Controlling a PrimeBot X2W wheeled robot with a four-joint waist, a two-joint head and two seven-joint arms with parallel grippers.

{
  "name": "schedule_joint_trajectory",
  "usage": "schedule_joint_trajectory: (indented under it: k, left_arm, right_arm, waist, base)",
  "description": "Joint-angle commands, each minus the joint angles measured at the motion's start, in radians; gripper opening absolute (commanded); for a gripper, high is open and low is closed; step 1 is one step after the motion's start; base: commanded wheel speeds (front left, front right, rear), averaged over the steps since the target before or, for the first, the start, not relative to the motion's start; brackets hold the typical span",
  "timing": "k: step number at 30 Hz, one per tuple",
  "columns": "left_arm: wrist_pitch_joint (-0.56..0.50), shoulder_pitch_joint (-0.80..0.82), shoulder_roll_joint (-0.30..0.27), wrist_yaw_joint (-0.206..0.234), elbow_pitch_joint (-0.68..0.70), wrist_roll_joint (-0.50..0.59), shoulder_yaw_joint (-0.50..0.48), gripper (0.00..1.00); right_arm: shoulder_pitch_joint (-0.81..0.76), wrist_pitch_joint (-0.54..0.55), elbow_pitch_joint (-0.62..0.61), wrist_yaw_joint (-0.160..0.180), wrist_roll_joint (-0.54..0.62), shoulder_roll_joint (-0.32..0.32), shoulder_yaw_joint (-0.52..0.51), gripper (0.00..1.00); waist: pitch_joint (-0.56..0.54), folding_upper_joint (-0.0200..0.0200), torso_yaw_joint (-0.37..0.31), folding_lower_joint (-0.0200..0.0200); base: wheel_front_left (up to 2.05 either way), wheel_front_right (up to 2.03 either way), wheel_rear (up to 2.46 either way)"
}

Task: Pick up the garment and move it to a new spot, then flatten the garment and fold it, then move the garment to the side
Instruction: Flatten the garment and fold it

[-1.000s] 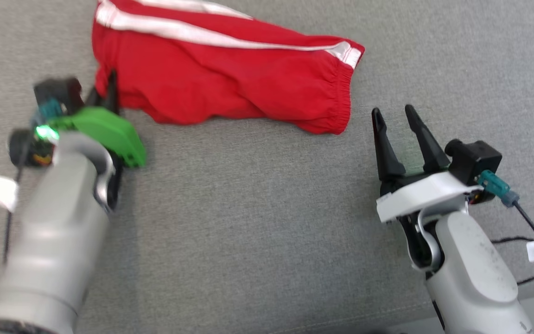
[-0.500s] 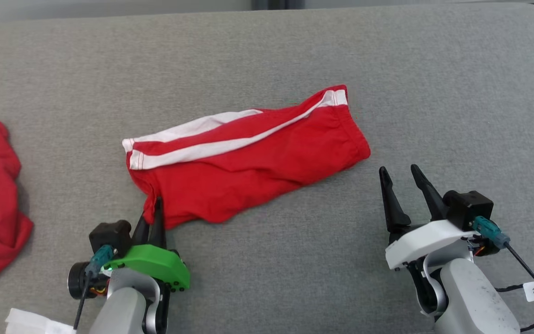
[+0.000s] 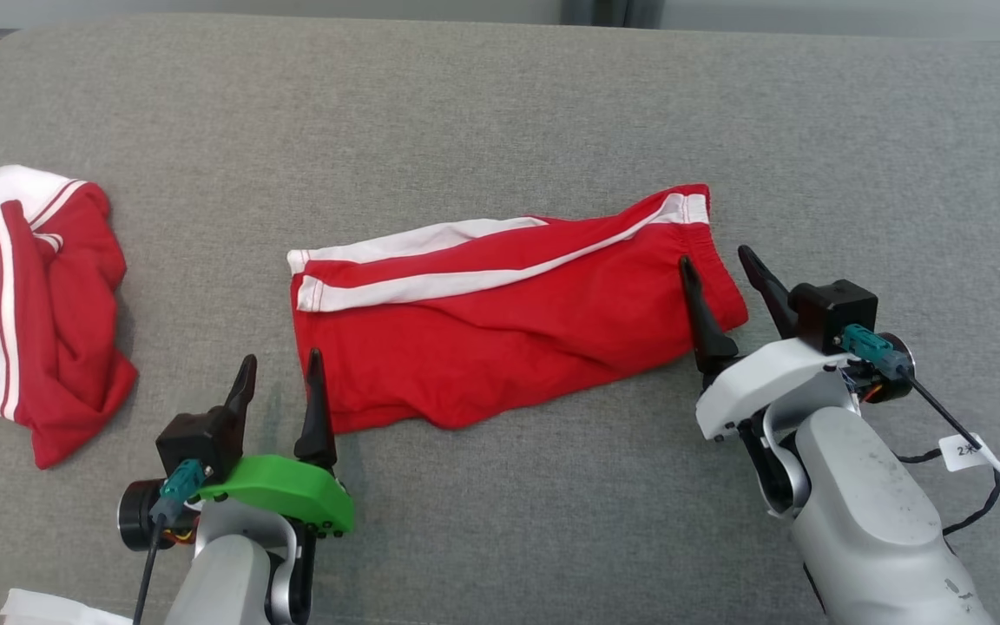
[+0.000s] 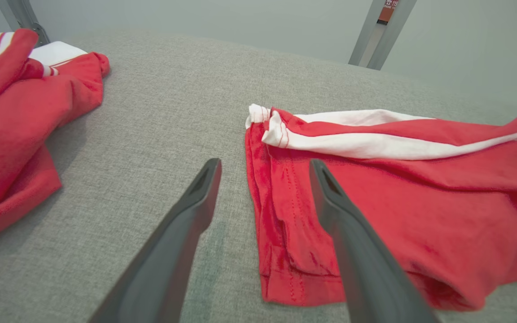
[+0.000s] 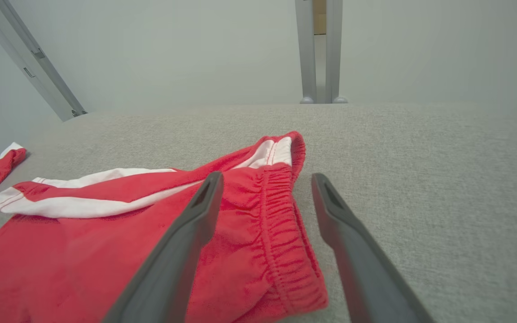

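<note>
Two grippers are seen nearest, over the close part of a grey fabric-covered counter [image 3: 500, 104]. The left gripper [image 3: 281, 358] is held with its fingers spread open and empty; one finger is seen over the hemmed left end of the red garment [image 3: 500, 338], the other over bare fabric. The right gripper [image 3: 714, 257] is likewise open and empty, and the elastic waistband end is straddled: one finger over red cloth, one just beyond it. Whether cloth is touched cannot be told. The garment is laid roughly flat between both grippers, its white stripes along the far edge. A crumpled red-and-white garment [image 3: 40, 321] is left well apart at the left. Behind the counter, a pale wall [image 5: 151, 49] and metal posts [image 5: 317, 49] are shown.
</note>
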State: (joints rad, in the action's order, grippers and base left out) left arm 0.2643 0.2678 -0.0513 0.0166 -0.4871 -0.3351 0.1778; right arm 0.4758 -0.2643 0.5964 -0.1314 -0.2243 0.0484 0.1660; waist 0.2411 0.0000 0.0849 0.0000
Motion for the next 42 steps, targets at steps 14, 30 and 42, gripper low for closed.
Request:
schedule_joint_trajectory:
  k: [14,30,42]
  left_arm:
    - [0.0,-0.017,-0.001,0.01,0.045,-0.033,0.022,1.0]
    - [0.0,-0.043,-0.001,-0.004,0.06,-0.015,0.017,1.0]
    - [0.0,-0.071,-0.001,-0.018,0.031,-0.048,0.082,1.0]
  right_arm:
    - [-0.003,0.008,0.302,0.001,-0.108,0.001,0.014,0.22]
    - [-0.096,0.0,0.044,0.002,-0.248,0.004,-0.103,0.0]
    - [-0.061,0.001,-0.139,0.001,-0.421,0.004,0.211,0.0]
  waist:
    - [0.035,0.0,0.043,0.0]
    - [-0.016,0.0,-0.022,0.0]
    - [-0.055,0.0,0.059,0.0]
  base:
    - [0.0,0.0,0.0]
    - [0.0,0.0,0.0]
    - [0.0,0.0,0.0]
